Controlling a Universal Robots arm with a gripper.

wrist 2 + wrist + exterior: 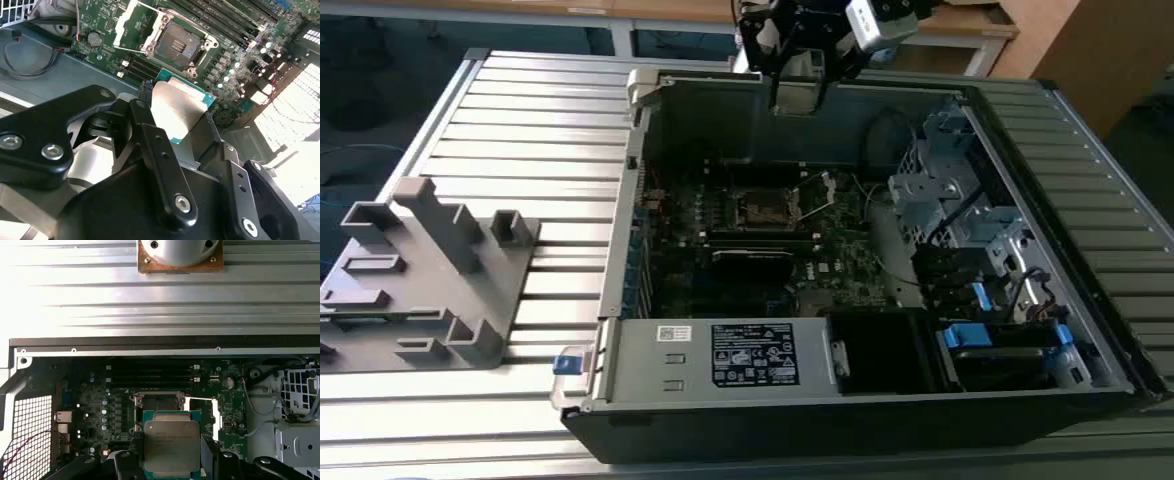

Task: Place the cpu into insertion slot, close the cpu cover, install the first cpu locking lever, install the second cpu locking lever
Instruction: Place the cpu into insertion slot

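Gripper hung over the open PC case near its far wall, well above the motherboard. Jaws were clenched on the cpu: one black finger on each of two opposite edges, w/ the chip's dull silver top facing the first wrist view. In the second wrist view the chip's green edge showed along the side nearest the board.

The cpu was in the air, apart from the insertion slot and not seated. The slot sat about mid-board w/ its dark recessed centre bare. In the first wrist view the chip hid part of the slot, so the two lined up roughly along that view.

The cpu cover stood swung up and open at one side of the slot – a thin silver frame, tilted, w/ the window in its centre clear to see. Couldn't tell how the locking levers lay.

Long black empty memory slots ran beside the slot. The case lay on its side on a ribbed metal table. On the exterior view's left – well apart from the case – stood a grey fixture.
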